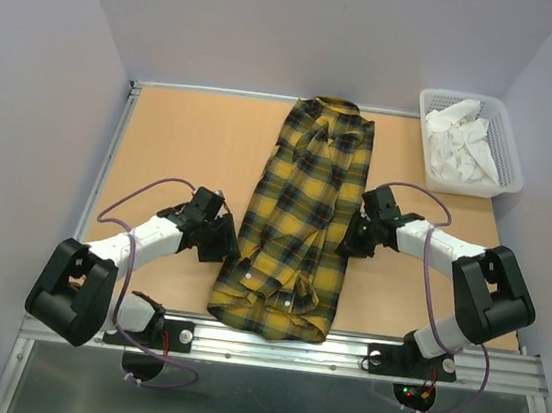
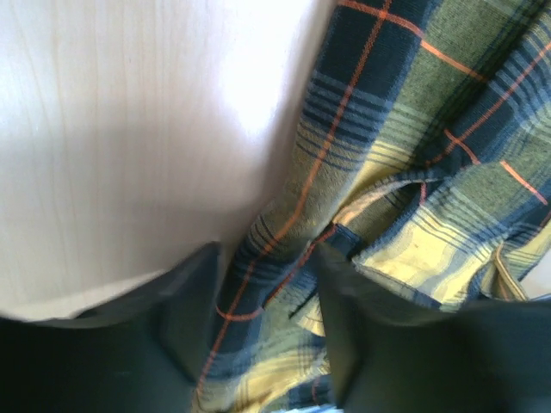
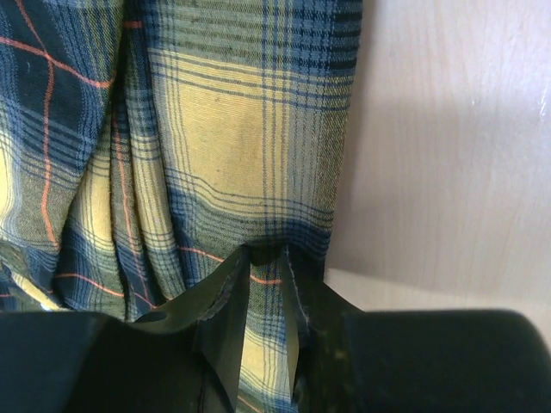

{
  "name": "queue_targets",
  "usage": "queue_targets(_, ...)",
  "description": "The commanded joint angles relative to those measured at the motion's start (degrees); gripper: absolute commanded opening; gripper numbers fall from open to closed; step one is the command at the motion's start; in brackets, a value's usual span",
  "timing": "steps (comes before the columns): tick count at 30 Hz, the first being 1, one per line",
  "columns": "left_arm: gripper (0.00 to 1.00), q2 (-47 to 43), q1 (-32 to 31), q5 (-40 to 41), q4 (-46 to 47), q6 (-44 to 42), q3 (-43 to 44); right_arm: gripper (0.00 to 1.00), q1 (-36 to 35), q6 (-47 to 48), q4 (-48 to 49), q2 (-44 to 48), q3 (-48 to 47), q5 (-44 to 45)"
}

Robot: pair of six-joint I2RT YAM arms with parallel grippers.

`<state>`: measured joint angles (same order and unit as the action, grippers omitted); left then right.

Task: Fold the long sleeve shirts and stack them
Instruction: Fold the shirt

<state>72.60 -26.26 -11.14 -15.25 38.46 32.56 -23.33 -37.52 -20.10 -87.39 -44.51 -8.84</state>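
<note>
Right end effector [image 3: 269, 258] is slightly open near shirt [image 1: 307, 200] edge — left end effector [image 2: 267, 258], apart astride it, is needing a fuller bite.

A light wooden worktop [image 1: 183, 145] is enclosed by plain pale walls [image 1: 278, 25]; a metal rail [image 1: 338, 355] is fixed along its near edge.

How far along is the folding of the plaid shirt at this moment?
Done: the plaid shirt lies on the table as a narrow strip, its sides apparently folded in. In hand: the right gripper is slightly open near its edge; the left gripper straddles the opposite edge, jaws open. Remaining: the crosswise fold and stacking.
</note>
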Motion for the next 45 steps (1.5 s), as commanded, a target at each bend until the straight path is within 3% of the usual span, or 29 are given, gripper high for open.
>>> queue_targets(1, 0.66, -2.6, -0.2, 5.5, -7.0, -1.1, 2.9, 0.28, -0.1, 2.8, 1.2, 2.0, -5.2, 1.6)
queue_targets(5, 0.77, -6.1, -0.2, 7.3, -7.0, -3.6, 8.7, 0.36, -0.1, 5.7, 1.3, 1.7, -12.5, -0.4)
queue_targets(9, 0.77, -7.7, -0.2, 3.9, 0.0, -5.1, 9.1, 0.45, -0.5, 7.4, 2.6, -3.0, -21.4, -6.3)
queue_targets(15, 0.56, -5.5, -0.3, -2.0, 11.9, -3.7, 6.7, 0.61, -2.6, 7.2, 7.3, -14.9, -36.1, -14.8)
queue_targets(21, 0.32, -1.6, -0.3, -2.6, 22.1, -4.6, 4.8, 0.67, -7.0, 5.5, 12.0, -28.1, -47.5, -21.6)
queue_targets(26, 0.26, 2.6, -0.3, -2.3, 24.9, -3.1, 2.5, 0.7, -9.5, 3.4, 15.3, -35.6, -51.4, -25.1)
queue_targets(30, 0.15, 4.7, -0.3, -1.4, 27.5, -1.3, -1.7, 0.7, -11.6, 1.4, 18.9, -39.9, -52.5, -28.1)
queue_targets(45, 0.09, 6.1, -0.3, -3.9, 28.6, 8.6, -14.9, 0.7, -12.2, -0.9, 25.5, -46.9, -51.9, -28.2)
